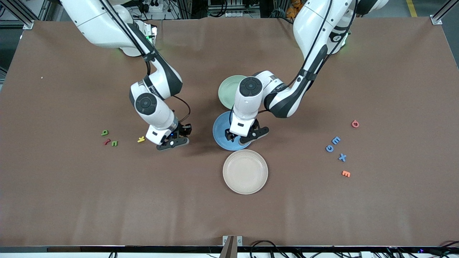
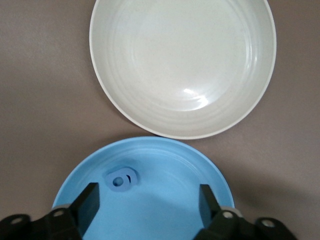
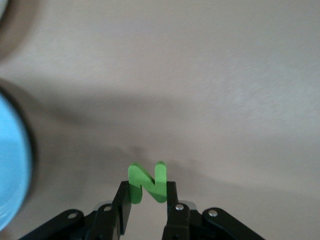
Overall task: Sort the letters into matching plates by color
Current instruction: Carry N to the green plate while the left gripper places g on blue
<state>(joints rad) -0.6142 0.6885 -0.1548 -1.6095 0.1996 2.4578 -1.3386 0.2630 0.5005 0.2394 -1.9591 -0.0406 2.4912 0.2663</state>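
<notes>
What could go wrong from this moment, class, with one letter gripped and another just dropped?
The right gripper pinches the green N only by its lower edge, so it might twist or slip loose. Its route to the green plate passes the left arm over the blue plate, so the arms could collide. The left gripper's open fingers could nudge the blue letter.

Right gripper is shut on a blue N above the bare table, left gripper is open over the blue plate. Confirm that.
One thing is wrong: the N in the right gripper is green, as the right wrist view shows. The left gripper is indeed open over the blue plate.
</notes>
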